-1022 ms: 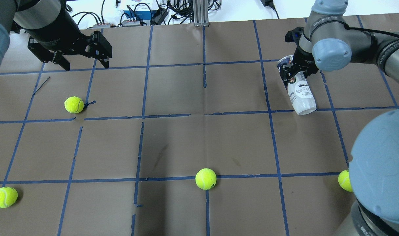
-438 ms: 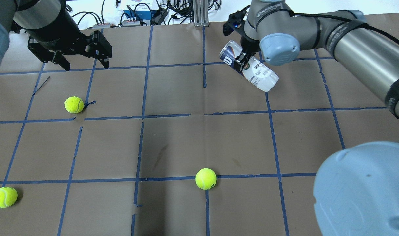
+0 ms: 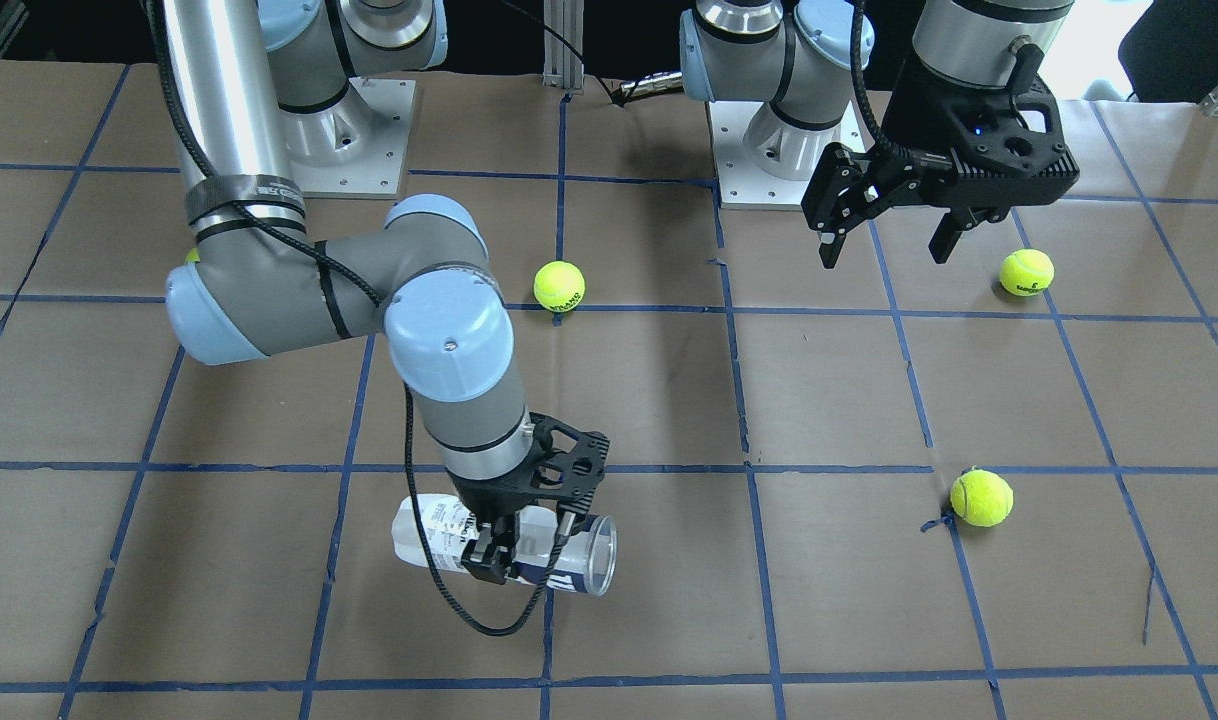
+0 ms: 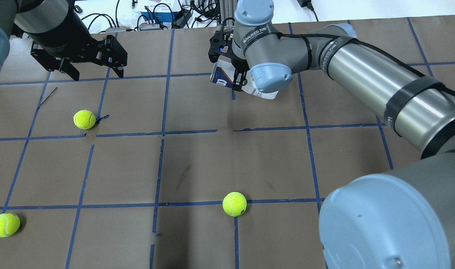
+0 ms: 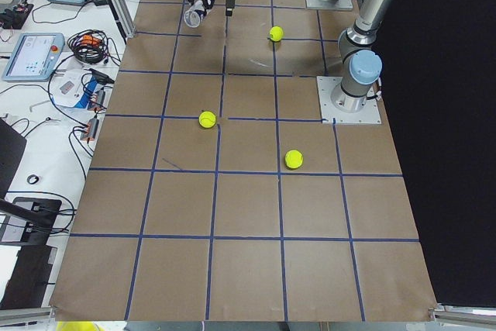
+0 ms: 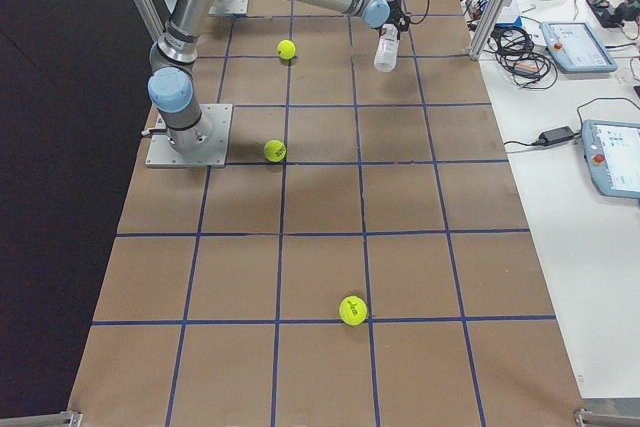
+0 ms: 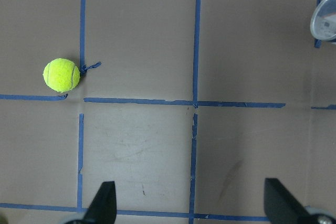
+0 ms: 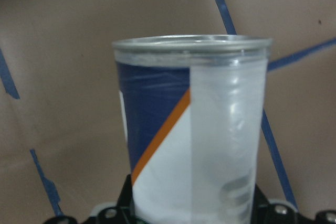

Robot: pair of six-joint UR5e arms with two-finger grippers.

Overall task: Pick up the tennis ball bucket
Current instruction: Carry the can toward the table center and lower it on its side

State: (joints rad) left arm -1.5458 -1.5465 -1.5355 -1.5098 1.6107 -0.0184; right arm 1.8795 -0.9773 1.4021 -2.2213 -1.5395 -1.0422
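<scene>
The tennis ball bucket (image 3: 581, 560) is a clear can with a navy and white label and a silver rim. My right gripper (image 3: 524, 548) is shut on its middle and holds it lying sideways above the table's far centre. It also shows in the overhead view (image 4: 219, 77), partly hidden by my right wrist, and fills the right wrist view (image 8: 191, 129). Its rim shows at the top right of the left wrist view (image 7: 328, 17). My left gripper (image 4: 96, 73) hangs open and empty over the far left, well apart from the can.
Yellow-green tennis balls lie on the brown, blue-taped table (image 4: 197, 164): one at left (image 4: 84, 119), one near centre front (image 4: 234, 204), one at the front left corner (image 4: 4, 225). Cables and boxes sit beyond the far edge (image 4: 156, 16).
My right arm has swung the can from the far right of the table leftward to the far centre, still gripped. My left arm has not moved.
</scene>
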